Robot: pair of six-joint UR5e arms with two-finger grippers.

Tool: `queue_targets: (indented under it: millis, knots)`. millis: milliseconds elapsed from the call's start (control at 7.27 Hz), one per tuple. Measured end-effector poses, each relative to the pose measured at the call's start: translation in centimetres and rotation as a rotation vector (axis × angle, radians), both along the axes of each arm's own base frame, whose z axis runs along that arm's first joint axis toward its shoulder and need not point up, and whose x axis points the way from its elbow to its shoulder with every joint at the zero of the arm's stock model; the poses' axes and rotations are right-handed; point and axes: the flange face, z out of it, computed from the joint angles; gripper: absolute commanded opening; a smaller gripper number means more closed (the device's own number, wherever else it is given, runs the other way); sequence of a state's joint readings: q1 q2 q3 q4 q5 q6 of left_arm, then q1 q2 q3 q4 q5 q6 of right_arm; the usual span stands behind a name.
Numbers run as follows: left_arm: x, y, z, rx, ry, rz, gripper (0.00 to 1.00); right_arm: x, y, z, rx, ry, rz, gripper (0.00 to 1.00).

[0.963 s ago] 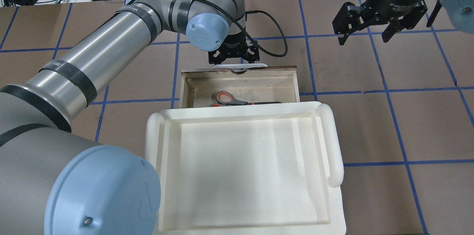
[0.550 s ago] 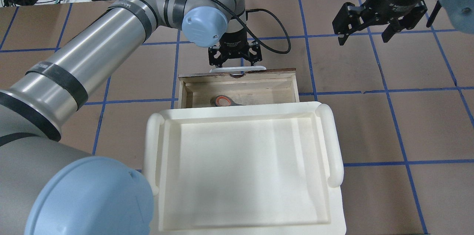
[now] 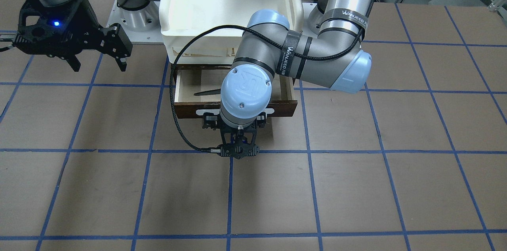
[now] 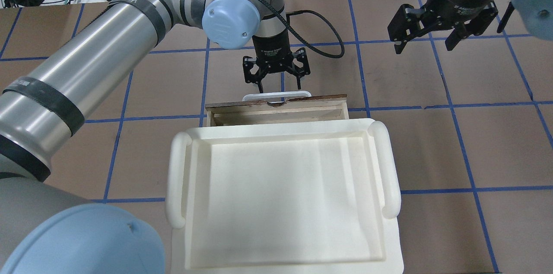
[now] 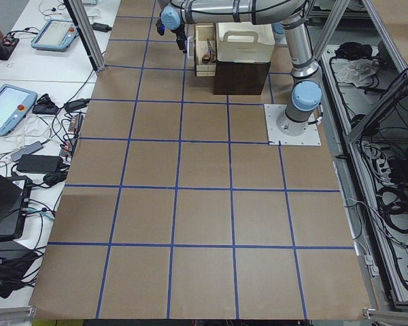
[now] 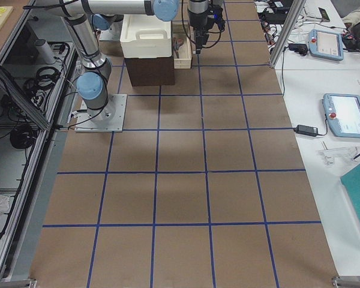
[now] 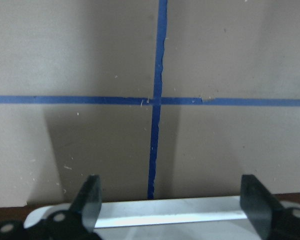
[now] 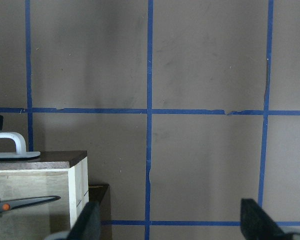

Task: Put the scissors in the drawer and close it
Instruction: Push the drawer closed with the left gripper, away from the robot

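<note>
I am holding my left fingers (image 7: 91, 200) spread open along the outer side of the white bar handle (image 7: 165, 214) of the partly open drawer (image 3: 186, 109), scissors (image 8: 27, 202) lying inside. I should be pushing squarely, mid-handle. My right fingers (image 8: 255, 220) are hanging open, far right.

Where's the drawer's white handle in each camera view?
Front-facing: handle centre, ends showing either side of the left arm.
Overhead: handle upper centre, beyond the tray.
Left wrist: handle along the bottom edge.
Right wrist: handle at the left edge.
Exterior left, exterior right: too small to tell.
Landmark: the drawer's dark front it is mounted on.
</note>
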State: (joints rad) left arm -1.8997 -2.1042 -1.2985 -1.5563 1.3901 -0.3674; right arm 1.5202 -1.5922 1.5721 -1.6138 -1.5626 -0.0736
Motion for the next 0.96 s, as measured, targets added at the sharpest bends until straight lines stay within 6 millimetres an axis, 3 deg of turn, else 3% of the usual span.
queue_targets:
  millis: [275,688,962]
  knots:
    - [0.3,-0.1,0.2,-0.002,0.004,0.002,1.00,0.0,0.0,-0.2,0.001,0.000,-0.001,1.00]
    - [0.9,-1.8,-0.5,-0.109,-0.056,-0.038,1.00,0.0,0.0,-0.2,-0.003,0.000,-0.001,1.00]
    - [0.9,-1.1,-0.9,-0.065,-0.052,-0.040,1.00,0.0,0.0,-0.2,-0.004,-0.003,-0.001,1.00]
